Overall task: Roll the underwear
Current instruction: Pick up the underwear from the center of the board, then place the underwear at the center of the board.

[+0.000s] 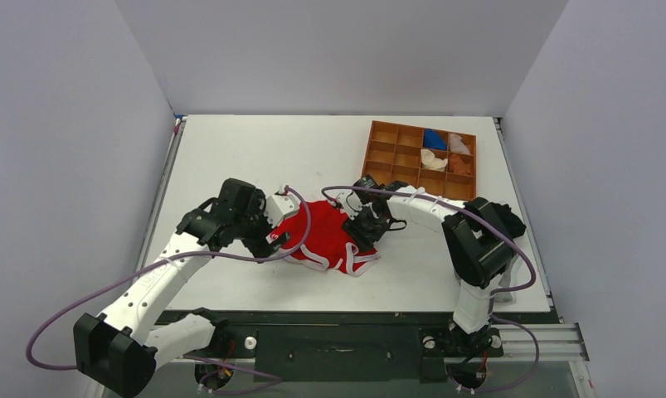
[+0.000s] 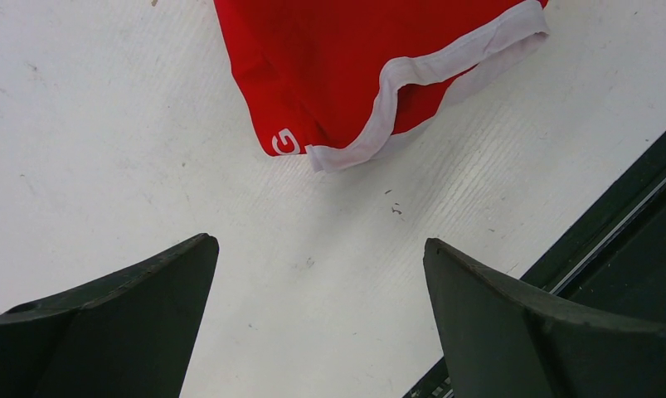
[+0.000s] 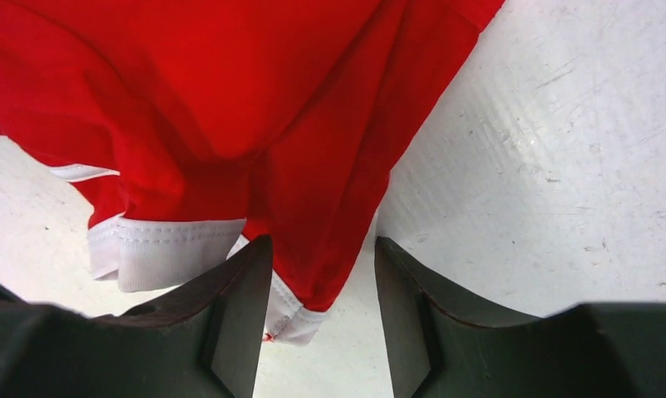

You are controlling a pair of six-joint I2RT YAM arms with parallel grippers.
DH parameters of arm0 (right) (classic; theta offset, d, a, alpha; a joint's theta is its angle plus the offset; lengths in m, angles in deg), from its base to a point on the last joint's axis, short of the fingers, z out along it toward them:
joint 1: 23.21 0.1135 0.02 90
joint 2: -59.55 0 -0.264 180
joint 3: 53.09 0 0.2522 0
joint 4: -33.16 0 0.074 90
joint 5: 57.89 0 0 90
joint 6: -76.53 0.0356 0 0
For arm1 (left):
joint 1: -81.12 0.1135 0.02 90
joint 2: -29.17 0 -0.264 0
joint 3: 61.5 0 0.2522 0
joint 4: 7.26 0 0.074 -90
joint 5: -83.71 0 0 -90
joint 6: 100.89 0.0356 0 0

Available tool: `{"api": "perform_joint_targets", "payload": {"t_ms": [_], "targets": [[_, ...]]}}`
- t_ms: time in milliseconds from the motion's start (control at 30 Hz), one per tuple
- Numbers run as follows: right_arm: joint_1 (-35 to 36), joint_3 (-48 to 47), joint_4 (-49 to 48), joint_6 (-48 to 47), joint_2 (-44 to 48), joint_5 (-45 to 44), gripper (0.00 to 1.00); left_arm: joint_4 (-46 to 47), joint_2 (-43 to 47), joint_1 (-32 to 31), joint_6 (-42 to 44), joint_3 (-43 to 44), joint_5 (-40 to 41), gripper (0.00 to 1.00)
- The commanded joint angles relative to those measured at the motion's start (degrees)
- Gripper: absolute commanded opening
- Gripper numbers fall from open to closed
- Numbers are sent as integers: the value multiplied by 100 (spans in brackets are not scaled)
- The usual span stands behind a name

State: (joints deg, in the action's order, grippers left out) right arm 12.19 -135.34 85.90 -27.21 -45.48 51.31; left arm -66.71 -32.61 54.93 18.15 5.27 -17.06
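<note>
On the white table, near the middle, I see the underwear. It is bright red with white edges. It lies in a bunchy heap and is not rolled up yet.

My left gripper is by the left side of the red cloth. In its own camera, its two black fingers stand wide apart, and only bare table is between them. The cloth lies a little way in front of them and does not touch them. I can see a white letter G on the corner closest to them.

My right gripper is down at the right side of the cloth. Its fingers are partly apart, with a red corner and its white edge between them. The cloth touches one finger, but a thin strip of table shows beside the other, so they are not squeezing it.

Far back on the right sits a brown tray with little boxes. Some boxes hold blue, white and orange scraps.
</note>
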Motion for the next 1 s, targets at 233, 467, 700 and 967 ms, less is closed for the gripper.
{"api": "perform_joint_targets", "payload": {"t_ms": [233, 467, 700, 967], "targets": [[48, 195, -12, 17, -12, -758, 11, 463, 111, 112, -162, 106, 51, 95], [29, -863, 824, -486, 694, -1290, 0, 1429, 260, 796, -794, -113, 248, 97], [80, -2875, 1837, -645, 1154, -1646, 0, 2175, 89, 2129, -1785, 253, 56, 97], [817, -3117, 2266, -1132, 2036, -1490, 0, 2388, -3, 2567, -1930, 380, -536, 97]]}}
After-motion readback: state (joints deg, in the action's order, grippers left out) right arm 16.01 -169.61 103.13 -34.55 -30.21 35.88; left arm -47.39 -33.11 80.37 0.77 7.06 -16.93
